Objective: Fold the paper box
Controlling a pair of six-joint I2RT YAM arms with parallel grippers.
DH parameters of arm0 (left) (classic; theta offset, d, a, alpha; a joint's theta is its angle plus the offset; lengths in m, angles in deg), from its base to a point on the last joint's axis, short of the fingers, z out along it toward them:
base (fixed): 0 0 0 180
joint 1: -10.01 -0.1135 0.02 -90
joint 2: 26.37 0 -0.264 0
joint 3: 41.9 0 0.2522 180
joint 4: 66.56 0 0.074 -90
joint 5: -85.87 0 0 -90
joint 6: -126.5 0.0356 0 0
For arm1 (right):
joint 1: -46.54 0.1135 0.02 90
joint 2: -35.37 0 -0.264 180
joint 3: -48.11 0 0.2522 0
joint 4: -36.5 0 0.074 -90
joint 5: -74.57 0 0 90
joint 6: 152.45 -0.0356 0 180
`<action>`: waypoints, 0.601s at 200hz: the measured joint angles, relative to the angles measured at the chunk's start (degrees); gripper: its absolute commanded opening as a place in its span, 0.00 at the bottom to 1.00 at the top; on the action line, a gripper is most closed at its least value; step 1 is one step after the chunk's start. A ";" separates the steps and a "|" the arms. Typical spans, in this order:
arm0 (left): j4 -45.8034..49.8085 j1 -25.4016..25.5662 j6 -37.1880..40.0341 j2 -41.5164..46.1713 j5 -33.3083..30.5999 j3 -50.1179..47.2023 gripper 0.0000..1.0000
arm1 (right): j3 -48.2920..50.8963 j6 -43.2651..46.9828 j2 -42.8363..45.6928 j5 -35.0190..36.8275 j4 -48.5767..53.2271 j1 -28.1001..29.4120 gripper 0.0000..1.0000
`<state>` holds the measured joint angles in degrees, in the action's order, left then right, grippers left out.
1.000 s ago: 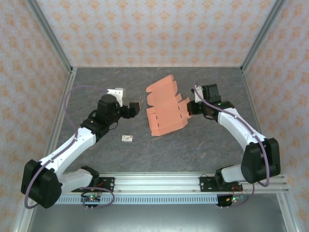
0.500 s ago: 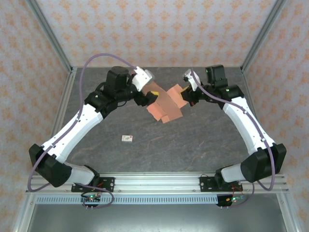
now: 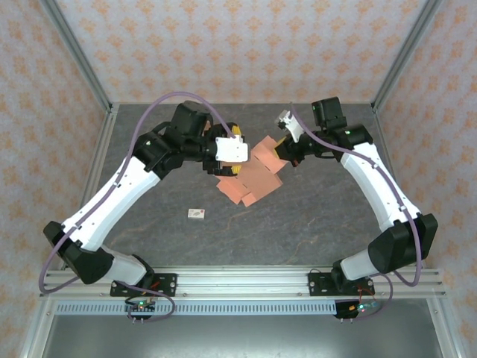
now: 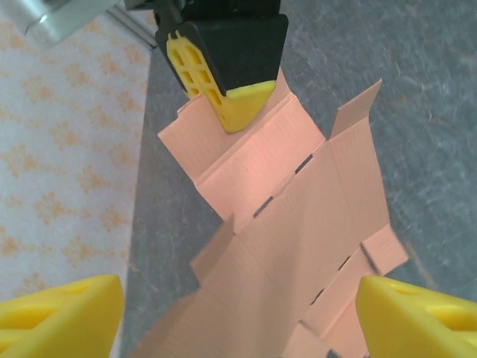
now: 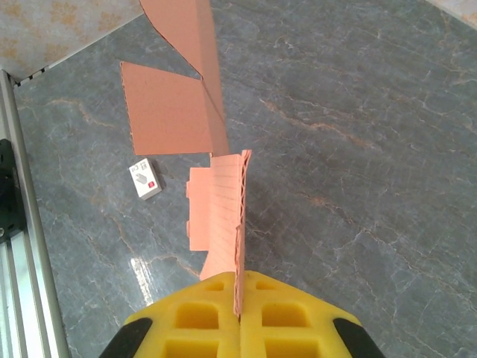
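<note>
The paper box (image 3: 250, 175), an unfolded sheet, hangs above the table (image 3: 320, 216) pinched edge-on by the right gripper (image 5: 240, 298); the left gripper (image 4: 238, 321), fingers spread wide astride it, should probably close beside a perforated crease, not across a flap.

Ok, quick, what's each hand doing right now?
Left hand: open.
Right hand: closed on the paper box.

Small white tag (image 3: 196, 214), perhaps red-marked, on table (image 3: 320, 216).
</note>
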<state>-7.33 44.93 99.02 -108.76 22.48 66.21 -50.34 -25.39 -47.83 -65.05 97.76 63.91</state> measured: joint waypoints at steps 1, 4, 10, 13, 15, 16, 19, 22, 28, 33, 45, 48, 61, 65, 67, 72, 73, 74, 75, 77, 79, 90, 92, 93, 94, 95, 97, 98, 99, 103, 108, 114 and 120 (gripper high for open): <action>0.28 0.07 0.39 -0.17 -0.15 0.28 0.81 | 0.00 0.00 -0.02 -0.02 0.02 0.02 0.00; 0.63 0.22 1.05 -0.52 -0.31 0.83 0.81 | -0.04 0.13 0.00 -0.15 0.11 0.07 0.00; 1.49 0.46 2.60 -1.38 -0.74 1.99 0.80 | -0.07 0.17 0.00 -0.31 0.17 0.24 0.00; 1.81 0.59 3.19 -1.81 -1.11 2.47 0.79 | -0.07 0.22 0.00 -0.42 0.17 0.24 0.00; 2.01 0.70 3.74 -2.12 -1.31 2.84 0.79 | -0.07 0.26 0.00 -0.44 0.17 0.24 0.00; 2.12 0.72 3.89 -2.21 -1.40 2.97 0.79 | -0.07 0.28 0.00 -0.46 0.17 0.26 0.00; 2.45 0.76 4.24 -2.67 -1.60 3.48 0.78 | -0.07 0.33 0.00 -0.59 0.20 0.31 0.00; 2.93 0.85 5.11 -3.23 -1.79 4.17 0.78 | -0.07 0.35 0.00 -0.61 0.24 0.35 0.00; 3.67 1.03 5.90 -4.24 -2.10 5.22 0.77 | -0.07 0.39 0.00 -0.76 0.28 0.39 0.00; 4.24 1.09 6.62 -5.14 -2.45 6.10 0.76 | -0.07 0.52 0.00 -0.87 0.31 0.42 0.00; 5.35 1.09 8.13 -7.15 -3.10 7.87 0.73 | -0.07 0.74 0.00 -1.03 0.31 0.50 0.00; 5.55 1.09 8.46 -7.58 -3.26 8.20 0.72 | -0.07 0.79 0.00 -1.03 0.31 0.50 0.00; 6.29 1.09 9.70 -9.42 -3.96 9.33 0.70 | -0.07 0.98 0.09 -1.05 0.31 0.50 0.00; 6.54 1.09 10.12 -9.90 -4.22 9.60 0.70 | -0.07 1.09 0.11 -1.05 0.31 0.50 0.00; 6.69 1.09 10.27 -10.16 -4.39 9.75 0.69 | -0.07 1.18 0.13 -1.05 0.31 0.50 0.00; 6.97 1.09 10.78 -10.67 -4.57 9.97 0.67 | -0.07 1.20 0.22 -1.05 0.28 0.50 0.00; 7.10 1.09 10.86 -10.82 -4.61 10.03 0.67 | -0.07 1.20 0.22 -1.05 0.28 0.50 0.00; 7.13 1.09 10.93 -10.88 -4.63 10.08 0.66 | -0.07 1.20 0.22 -1.05 0.31 0.50 0.00; 7.26 1.09 11.10 -10.99 -4.63 10.14 0.66 | -0.07 1.22 0.24 -1.05 0.31 0.50 0.00; 7.34 1.09 11.26 -11.15 -4.66 10.21 0.65 | -0.07 1.22 0.26 -1.05 0.31 0.50 0.00; 7.54 1.09 11.28 -11.41 -4.81 10.32 0.64 | -0.07 1.22 0.33 -1.03 0.31 0.50 0.00; 8.39 1.09 12.33 -12.48 -5.14 11.06 0.59 | -0.07 1.25 0.46 -1.05 0.31 0.50 0.00; 8.50 1.09 12.31 -12.72 -5.27 11.21 0.58 | -0.07 1.25 0.50 -1.05 0.28 0.50 0.00; 8.57 1.09 12.28 -12.79 -5.29 11.26 0.57 | -0.07 1.25 0.55 -1.05 0.28 0.50 0.00; 8.66 1.09 12.39 -12.94 -5.29 11.39 0.57 | -0.07 1.25 0.55 -1.05 0.31 0.50 0.00; 8.68 1.09 12.55 -13.00 -5.31 11.45 0.56 | -0.07 1.25 0.55 -1.05 0.28 0.50 0.00; 8.85 1.09 12.79 -13.25 -5.44 11.69 0.55 | -0.07 1.25 0.55 -1.05 0.31 0.50 0.00; 8.92 1.09 12.74 -13.33 -5.51 11.76 0.55 | -0.07 1.27 0.57 -1.05 0.31 0.50 0.00; 9.09 1.09 12.57 -13.51 -5.64 11.91 0.54 | -0.07 1.27 0.59 -1.05 0.31 0.50 0.00; 9.31 1.09 13.03 -13.86 -5.73 12.31 0.52 | -0.07 1.27 0.63 -1.05 0.31 0.50 0.00; 9.68 1.09 13.05 -14.45 -5.95 12.90 0.47 | -0.07 1.33 0.66 -1.05 0.31 0.50 0.00; 10.12 1.09 13.11 -15.06 -6.08 13.53 0.42 | -0.07 1.40 0.70 -1.05 0.28 0.50 0.00; 10.56 1.09 13.22 -15.56 -6.16 14.12 0.39 | -0.04 1.40 0.74 -1.07 0.28 0.50 0.00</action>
<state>3.23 46.02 112.24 -124.32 16.31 80.33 -50.38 -23.99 -47.08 -66.12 98.05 64.41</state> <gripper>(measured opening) 0.455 0.046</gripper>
